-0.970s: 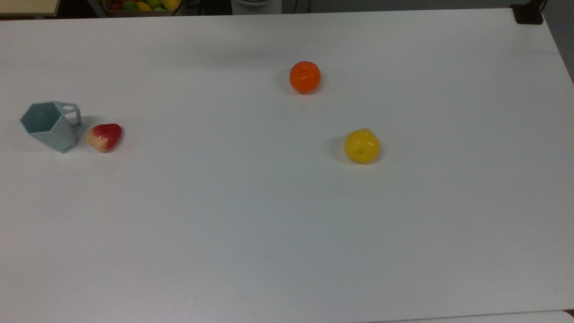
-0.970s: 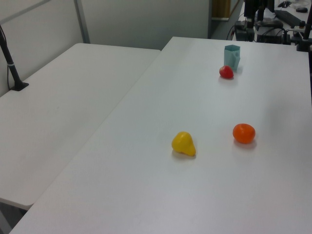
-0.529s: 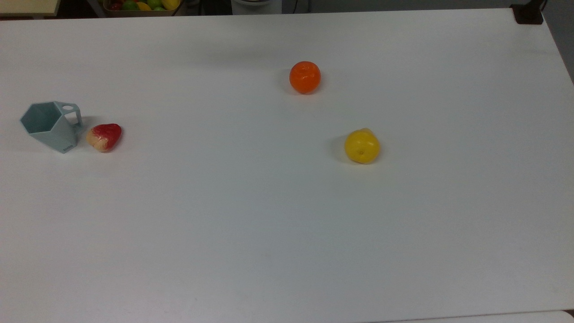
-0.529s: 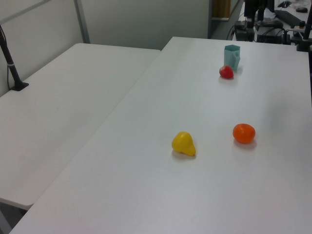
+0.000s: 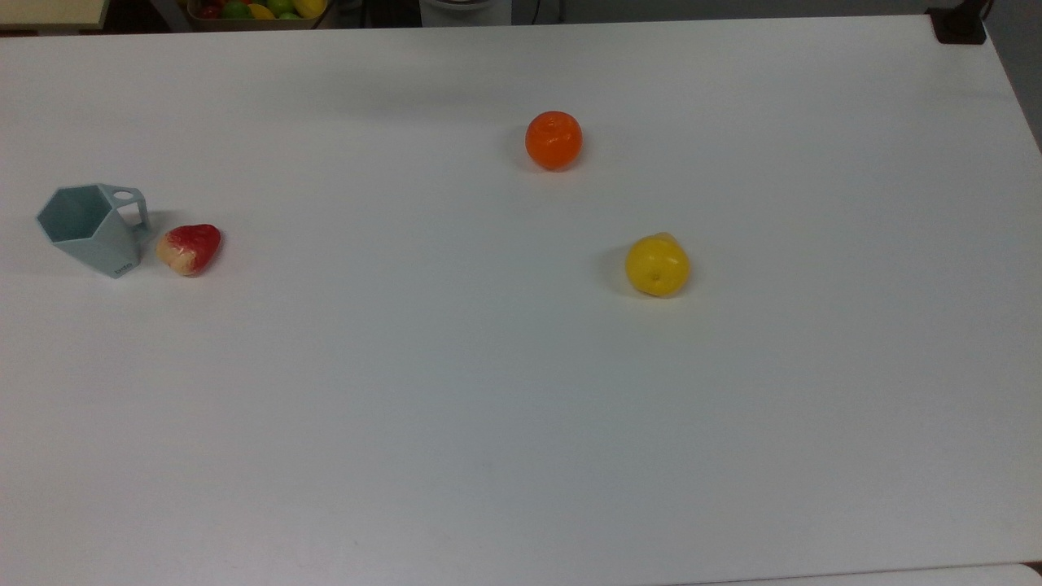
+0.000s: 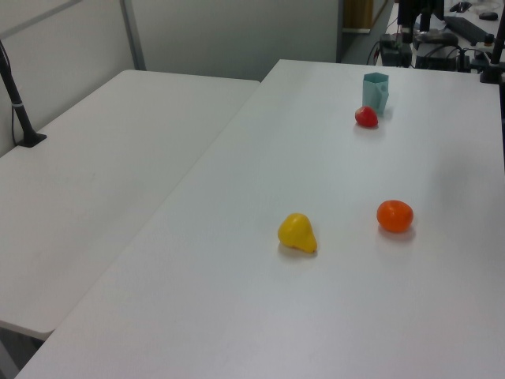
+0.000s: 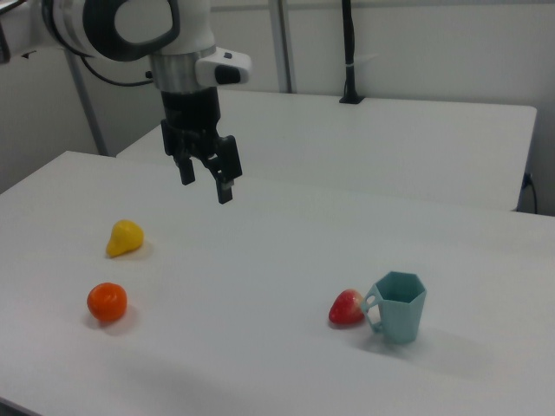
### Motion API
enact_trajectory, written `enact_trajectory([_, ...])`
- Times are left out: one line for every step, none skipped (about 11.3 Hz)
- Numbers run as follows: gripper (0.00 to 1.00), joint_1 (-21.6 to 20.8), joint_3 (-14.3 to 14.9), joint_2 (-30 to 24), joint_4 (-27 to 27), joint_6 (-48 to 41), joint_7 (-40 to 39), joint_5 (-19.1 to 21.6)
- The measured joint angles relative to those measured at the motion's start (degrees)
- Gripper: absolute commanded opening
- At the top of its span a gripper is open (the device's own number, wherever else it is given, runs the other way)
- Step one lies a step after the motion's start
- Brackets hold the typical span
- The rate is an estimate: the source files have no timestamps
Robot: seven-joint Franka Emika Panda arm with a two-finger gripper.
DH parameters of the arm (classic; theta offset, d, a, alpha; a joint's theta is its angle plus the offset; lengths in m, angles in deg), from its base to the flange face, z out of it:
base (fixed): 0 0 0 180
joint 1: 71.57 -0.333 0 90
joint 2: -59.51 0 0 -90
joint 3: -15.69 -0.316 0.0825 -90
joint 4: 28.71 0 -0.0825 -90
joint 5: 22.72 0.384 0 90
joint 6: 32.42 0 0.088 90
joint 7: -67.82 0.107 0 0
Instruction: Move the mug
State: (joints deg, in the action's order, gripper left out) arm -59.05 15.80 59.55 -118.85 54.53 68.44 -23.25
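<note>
We take the white table (image 5: 488, 423) as our ground and the mug (image 5: 88, 228) as our landmark: it stands upright near the top view's left edge of the table, its open hexagonal rim up, its handle turned toward the red strawberry-like fruit (image 5: 190, 248), which lies just beside it. In the right view the fruit (image 7: 346, 307) looks to be touching the handle or nearly so; we cannot tell which. The step we judge to be in hand is the approach, and to do it well we should come down over the mug from the side away from the fruit, taking the wall of the cup and not the handle, so that the fruit is not knocked. The arm hangs well apart from the mug, above the table, its wrist pointing straight down. The gripper (image 7: 206, 179) has its jaws parted and holds nothing. The yellow pear-shaped fruit (image 7: 124, 237) and the orange (image 7: 107, 302) lie far from the mug, beyond the gripper.
</note>
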Motion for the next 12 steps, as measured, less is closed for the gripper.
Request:
enact_trajectory([1.0, 1.2, 0.1, 0.0, 0.0, 0.0, -0.2, 0.0])
enact_trajectory([1.0, 1.9, 0.1, 0.0, 0.0, 0.0, -0.2, -0.1])
enact_trajectory([1.0, 2.2, 0.2, 0.0, 0.0, 0.0, -0.2, -0.6])
enact_trajectory([1.0, 2.4, 0.3, 0.0, 0.0, 0.0, -0.2, -1.3])
enact_trajectory([1.0, 2.8, 0.4, 0.1, 0.0, 0.0, -0.2, -1.7])
enact_trajectory([1.0, 3.3, 0.5, 0.1, 0.0, 0.0, -0.2, -1.8])
enact_trajectory([1.0, 3.5, 1.1, 0.1, 0.0, 0.0, -0.2, -1.8])
enact_trajectory([1.0, 3.6, 2.0, 0.1, 0.0, 0.7, -0.1, -1.8])
enact_trajectory([1.0, 3.7, 3.1, 0.1, 0.0, 1.8, 0.8, -1.8])
enact_trajectory([1.0, 3.7, 4.9, 0.1, 0.0, 3.8, 3.6, -1.8])
enact_trajectory([1.0, 3.7, 7.0, 0.2, 0.0, 5.9, 6.9, -1.8])
enact_trajectory([1.0, 3.7, 8.8, 0.5, 0.0, 7.4, 9.6, -1.7])
